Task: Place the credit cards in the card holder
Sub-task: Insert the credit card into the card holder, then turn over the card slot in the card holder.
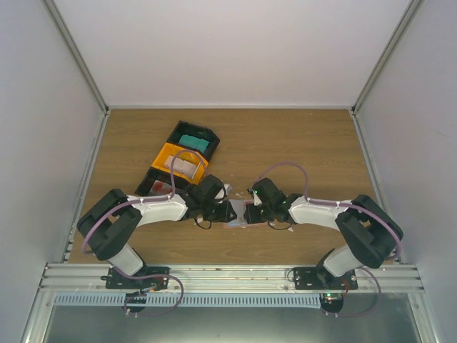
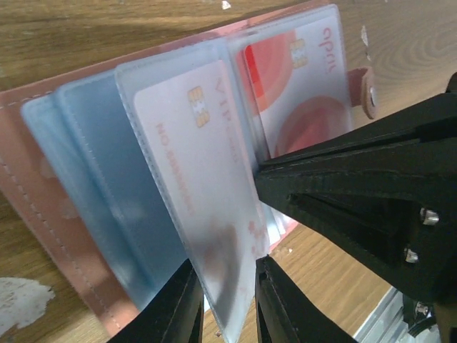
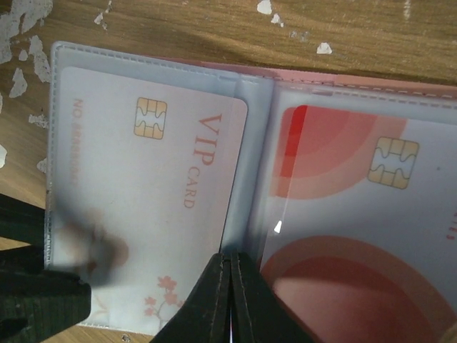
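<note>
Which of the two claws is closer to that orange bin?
Left. The left gripper is a short way from the orange bin, toward the near edge; the right gripper lies farther, on the card holder's other side.

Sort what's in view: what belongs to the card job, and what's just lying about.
Belongs to the job:
- card holder, lying open
- pale VIP card, already in a clear sleeve
- red card, already in a sleeve
- teal card, not yet in, lying in one of the black bins
- orange bin
- the black bins

Just lying about:
- white scraps
</note>
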